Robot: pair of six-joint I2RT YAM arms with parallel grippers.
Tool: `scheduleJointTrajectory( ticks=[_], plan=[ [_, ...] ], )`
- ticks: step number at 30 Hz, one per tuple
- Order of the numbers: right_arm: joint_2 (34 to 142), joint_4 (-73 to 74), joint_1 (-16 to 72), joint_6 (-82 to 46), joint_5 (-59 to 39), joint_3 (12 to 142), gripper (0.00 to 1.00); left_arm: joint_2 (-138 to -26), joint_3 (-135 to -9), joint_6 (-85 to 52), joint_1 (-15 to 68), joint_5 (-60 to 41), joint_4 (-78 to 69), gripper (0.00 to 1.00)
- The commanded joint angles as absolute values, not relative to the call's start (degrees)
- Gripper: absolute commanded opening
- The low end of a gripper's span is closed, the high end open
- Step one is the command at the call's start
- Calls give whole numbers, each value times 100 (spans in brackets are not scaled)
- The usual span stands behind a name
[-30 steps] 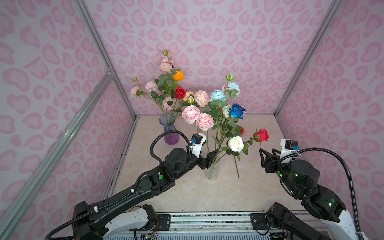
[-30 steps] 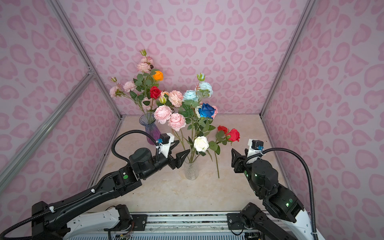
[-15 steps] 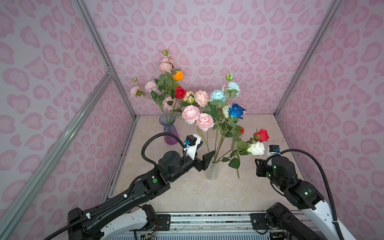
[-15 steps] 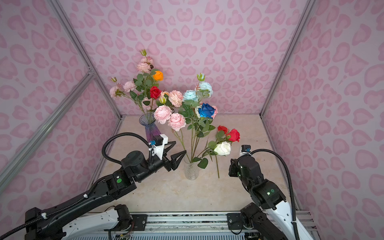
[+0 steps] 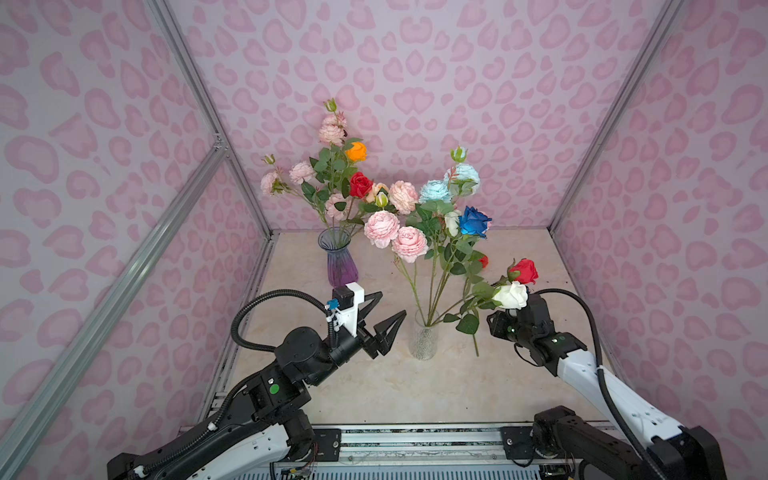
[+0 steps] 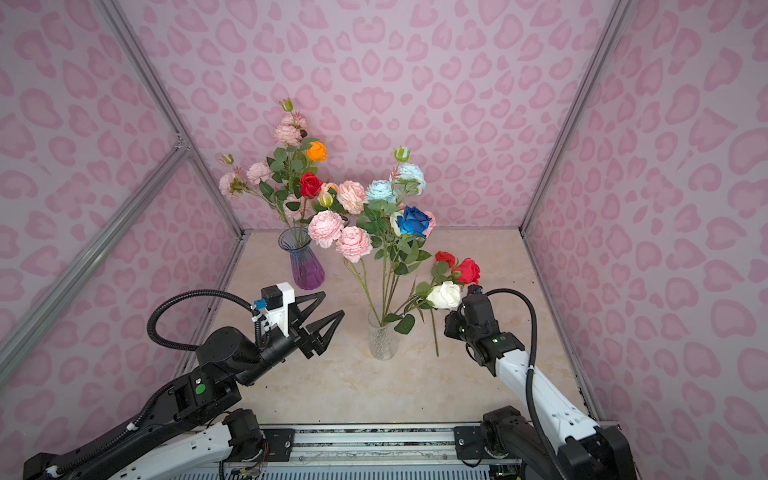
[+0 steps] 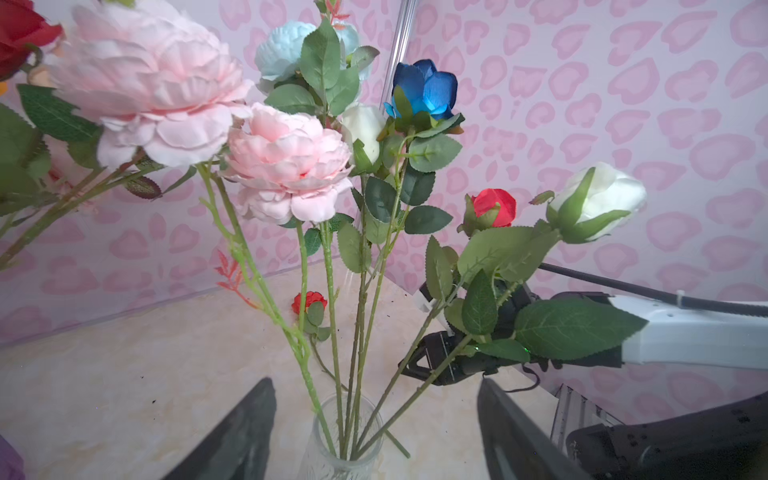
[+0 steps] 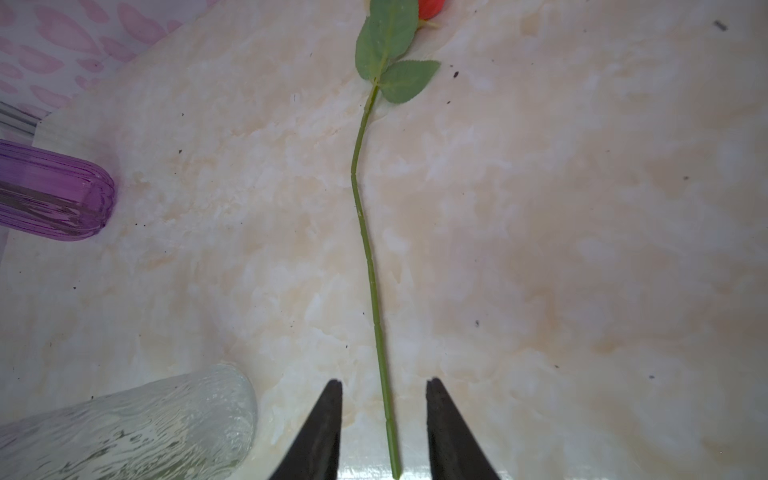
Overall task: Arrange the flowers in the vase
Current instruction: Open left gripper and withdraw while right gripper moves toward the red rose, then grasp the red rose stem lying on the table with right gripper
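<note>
- The step in hand looks like the pick-up of the last loose flower; the red rose is lying flat on the counter, its stem running between the right pincer fingers and touching neither
- The right pincer is standing partly open, holding nothing; the clear vase is sitting just beside it, the purple vase well beyond
- The left pincer is gaping wide and empty, pointing at the clear vase, near but apart
- The next move is probably calling for closing on the stem, lifting, tipping it upright and threading it into a vase; the white rose is leaning over the right pincer, risking a knock
</note>
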State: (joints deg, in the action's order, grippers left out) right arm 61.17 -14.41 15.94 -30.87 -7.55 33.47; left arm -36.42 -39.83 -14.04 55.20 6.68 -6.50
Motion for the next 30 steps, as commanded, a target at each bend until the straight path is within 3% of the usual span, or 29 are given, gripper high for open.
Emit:
scheduleJointTrajectory(
  ticks=[1,11,20,26,30],
  plan=[
    [6927,-672,1558,-3045,-1032,3577,38,-3339,-3809,-1646,5521,845,-599,78],
    [9412,-636,1532,-2382,-1182,4944,44,-2603,-3311,-1983,5524,974,-308,79],
    [10670,-1339,1639,-1789,-826,6056,37,-2395,-3192,-1975,5524,1045,-217,80],
    [10971,-1500,1691,-1800,-517,6258,11,-2373,-3201,-1908,5520,1107,-195,81],
    [10732,-1415,1686,-1879,-434,6125,0,-2373,-3237,-1881,5519,1124,-155,81]
  ],
)
